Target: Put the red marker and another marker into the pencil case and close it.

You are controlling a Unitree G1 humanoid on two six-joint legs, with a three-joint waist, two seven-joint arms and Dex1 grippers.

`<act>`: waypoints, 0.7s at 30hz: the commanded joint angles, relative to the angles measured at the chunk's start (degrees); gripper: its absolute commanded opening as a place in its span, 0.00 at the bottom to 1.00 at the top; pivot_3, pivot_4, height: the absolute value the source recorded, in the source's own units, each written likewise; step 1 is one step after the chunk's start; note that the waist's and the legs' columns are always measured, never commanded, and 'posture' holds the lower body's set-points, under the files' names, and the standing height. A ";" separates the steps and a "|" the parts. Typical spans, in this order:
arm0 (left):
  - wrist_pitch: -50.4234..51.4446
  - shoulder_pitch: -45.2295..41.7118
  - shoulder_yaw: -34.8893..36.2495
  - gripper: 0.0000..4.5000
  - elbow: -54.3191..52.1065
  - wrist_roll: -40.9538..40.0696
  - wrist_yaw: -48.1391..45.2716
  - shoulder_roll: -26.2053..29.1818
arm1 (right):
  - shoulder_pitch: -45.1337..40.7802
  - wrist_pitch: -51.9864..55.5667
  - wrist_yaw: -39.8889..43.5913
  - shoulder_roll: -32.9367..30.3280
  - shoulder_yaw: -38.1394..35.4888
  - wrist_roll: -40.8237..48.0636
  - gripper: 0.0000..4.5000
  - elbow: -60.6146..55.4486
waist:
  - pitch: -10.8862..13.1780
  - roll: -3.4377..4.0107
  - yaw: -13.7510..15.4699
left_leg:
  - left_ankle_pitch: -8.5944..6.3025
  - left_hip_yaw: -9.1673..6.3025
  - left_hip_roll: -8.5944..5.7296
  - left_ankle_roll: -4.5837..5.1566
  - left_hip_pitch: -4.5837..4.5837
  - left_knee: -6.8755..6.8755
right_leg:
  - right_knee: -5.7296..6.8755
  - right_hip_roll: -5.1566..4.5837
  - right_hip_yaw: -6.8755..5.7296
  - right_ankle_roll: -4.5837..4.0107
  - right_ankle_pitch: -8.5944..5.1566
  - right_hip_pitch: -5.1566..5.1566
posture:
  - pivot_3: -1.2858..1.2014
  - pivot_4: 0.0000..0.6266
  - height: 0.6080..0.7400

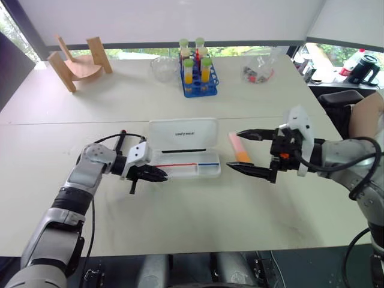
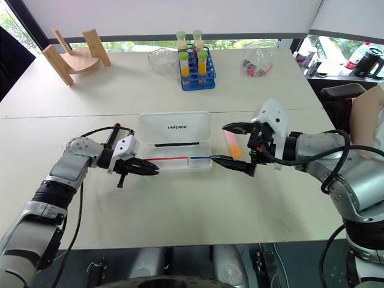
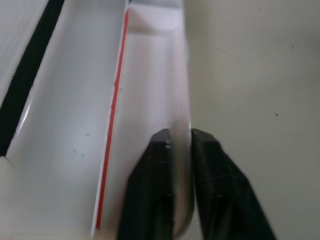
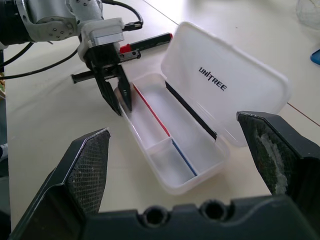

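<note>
Risk sits first with the left gripper (image 1: 157, 174): the left wrist view shows its two black fingers pinching the front wall of the pencil case (image 4: 186, 131) at the tray's left end, so any sideways drag of that arm would slide or tip the light plastic case across the table (image 1: 198, 222), and a hard squeeze could flex the thin wall. Tray compartments appear empty, so neither marker is in yet. The right gripper (image 1: 255, 153) hangs above the table just right of the case with its fingers spread wide and holding nothing; the pink and orange marker (image 1: 239, 148) lies on the table below it, just off the case's right end, and a descent that is off line could nudge it away or knock the case while the other arm holds it. The red marker (image 4: 145, 44) lies on the table beyond the case's left end, close to the left wrist and its cable; its exact clearance from the lid is hard to judge. The lid stands open at the rear, and an arm sweeping over could snag it. Farther back, the rack of tubes (image 1: 198, 75) and the wooden stand (image 1: 78, 63) are well apart from the work.
</note>
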 commanded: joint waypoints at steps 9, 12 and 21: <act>23.11 12.04 14.45 0.92 -30.54 -17.12 5.16 10.47 | -3.64 -1.26 1.61 0.27 0.58 -0.83 1.00 1.48 | 0.19 0.04 -0.48 | 0.00 -0.03 0.11 0.00 -0.08 -0.09 | -0.01 0.01 0.02 -0.02 -0.01 -0.12 | 0.52 0.24 1.00; 29.76 16.15 23.07 0.92 -35.14 -22.51 8.64 14.25 | -3.94 -1.41 1.97 0.28 0.59 -0.85 1.00 1.82 | 0.26 0.08 -0.48 | 0.00 -0.02 0.11 0.00 -0.07 -0.08 | -0.02 -0.01 0.02 -0.02 -0.01 -0.11 | 0.52 0.24 1.00; 27.09 13.09 27.62 0.92 -18.31 -12.30 34.74 9.30 | -4.81 -1.95 2.72 0.46 0.91 -1.68 1.00 3.03 | 0.34 0.08 0.02 | 0.00 0.00 0.01 0.00 -0.02 -0.05 | -0.02 -0.05 -0.01 -0.01 -0.01 -0.06 | 0.52 0.24 1.00</act>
